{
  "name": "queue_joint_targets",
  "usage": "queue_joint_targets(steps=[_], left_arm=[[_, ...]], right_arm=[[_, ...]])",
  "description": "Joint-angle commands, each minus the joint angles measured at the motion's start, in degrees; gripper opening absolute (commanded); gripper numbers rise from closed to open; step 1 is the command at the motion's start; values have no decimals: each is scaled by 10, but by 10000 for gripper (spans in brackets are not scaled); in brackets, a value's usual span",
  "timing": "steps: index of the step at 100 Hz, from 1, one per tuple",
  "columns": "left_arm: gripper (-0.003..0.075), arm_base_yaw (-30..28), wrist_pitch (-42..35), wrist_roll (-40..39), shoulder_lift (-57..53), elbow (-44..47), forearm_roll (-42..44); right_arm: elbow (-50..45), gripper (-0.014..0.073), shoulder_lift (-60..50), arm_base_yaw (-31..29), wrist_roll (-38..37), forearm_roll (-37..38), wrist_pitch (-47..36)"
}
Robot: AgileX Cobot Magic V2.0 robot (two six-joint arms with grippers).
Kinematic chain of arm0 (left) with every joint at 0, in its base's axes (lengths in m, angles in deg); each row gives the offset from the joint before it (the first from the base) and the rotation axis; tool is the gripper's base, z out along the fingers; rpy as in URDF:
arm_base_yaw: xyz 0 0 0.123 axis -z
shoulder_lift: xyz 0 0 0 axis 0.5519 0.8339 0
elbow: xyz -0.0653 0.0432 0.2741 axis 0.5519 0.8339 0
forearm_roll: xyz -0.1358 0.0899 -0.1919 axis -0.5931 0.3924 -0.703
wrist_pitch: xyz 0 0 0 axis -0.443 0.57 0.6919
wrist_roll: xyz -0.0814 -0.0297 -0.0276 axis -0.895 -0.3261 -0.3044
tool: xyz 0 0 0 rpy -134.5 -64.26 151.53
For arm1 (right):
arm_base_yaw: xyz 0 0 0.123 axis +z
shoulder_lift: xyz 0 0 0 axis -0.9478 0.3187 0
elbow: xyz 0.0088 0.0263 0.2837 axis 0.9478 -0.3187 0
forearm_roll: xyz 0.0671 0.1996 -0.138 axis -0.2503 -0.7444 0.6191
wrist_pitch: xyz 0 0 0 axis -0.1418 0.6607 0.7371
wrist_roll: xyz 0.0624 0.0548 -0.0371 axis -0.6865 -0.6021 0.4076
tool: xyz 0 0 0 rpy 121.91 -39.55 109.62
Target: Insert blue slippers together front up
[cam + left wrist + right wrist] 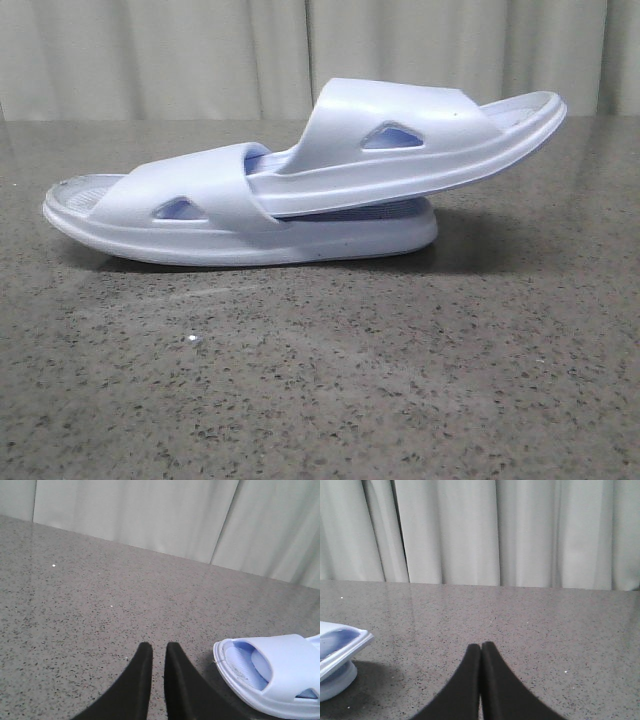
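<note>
Front view hides both arms from me; wrist cameras show my left gripper (159, 652) nearly closed, my right gripper (481, 650) pressed closed, both empty. At twelve o'clock, one blue slipper (240, 215) lies on the table (320, 380), the other (420, 140) wedged under its strap, toe raised.

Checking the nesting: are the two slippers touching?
Touching. Front view: the upper slipper has its heel tucked under the lower slipper's strap and rests on it.

One pale blue moulded foam slipper (200, 215) lies flat on the speckled grey stone table (320, 380). Its twin (420, 140) sits on it, heel pushed under the lower strap, front overhanging right. Pale pleated curtains (150, 50) hang beyond the far edge.
</note>
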Motion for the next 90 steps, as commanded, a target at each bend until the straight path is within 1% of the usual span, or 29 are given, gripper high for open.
queue_joint_targets(steps=[1, 65, 72, 80, 84, 87, 90], left_arm=[[16, 5, 12, 0, 4, -14, -5], [16, 5, 5, 0, 3, -9, 1], [16, 5, -9, -2, -1, -9, 59], [16, 5, 2, -28, -14, -9, 179], [16, 5, 6, -77, -24, -9, 241], [16, 4, 6, -123, -32, -8, 308], [16, 3, 6, -176, -41, -7, 351]], right_arm=[[12, -107, -7, -4, 5, 14, -41], [12, -107, -7, -4, 5, 14, -41], [12, -107, -7, -4, 5, 14, -41], [12, -107, -7, -4, 5, 14, -41], [12, -107, -7, -4, 5, 14, -41], [12, -107, -7, -4, 5, 14, -41], [12, -107, -7, -4, 5, 14, -41]])
